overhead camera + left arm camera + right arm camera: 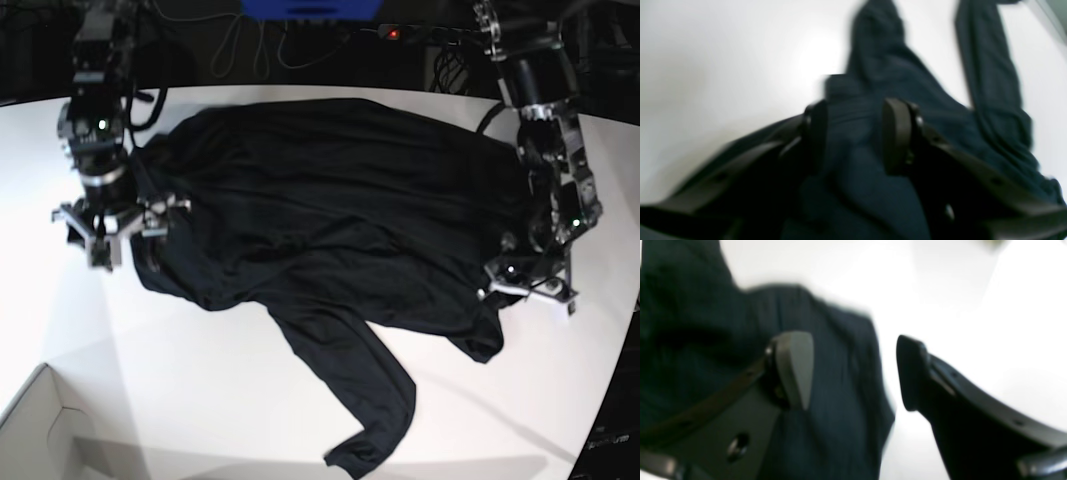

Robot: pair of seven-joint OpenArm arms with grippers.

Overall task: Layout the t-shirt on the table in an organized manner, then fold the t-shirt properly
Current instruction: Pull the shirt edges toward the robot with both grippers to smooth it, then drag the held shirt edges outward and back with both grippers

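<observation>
Your left end effector [853,133] is straddling a ridge of the t-shirt [340,210] with jaws apart; your right end effector [855,371] is gaping over its edge, one finger hanging above bare counter [200,400]. Closing now, you are risking a thin pinch that slips or bunches the sprawled, one-sleeve-trailing garment further.

White box corner [40,425] at lower left — blue object [310,8], cables [235,45] behind.

Base view: high, looking down over the worktop [250,400]. Wrist views: close, blurred; all share the t-shirt [330,210].
</observation>
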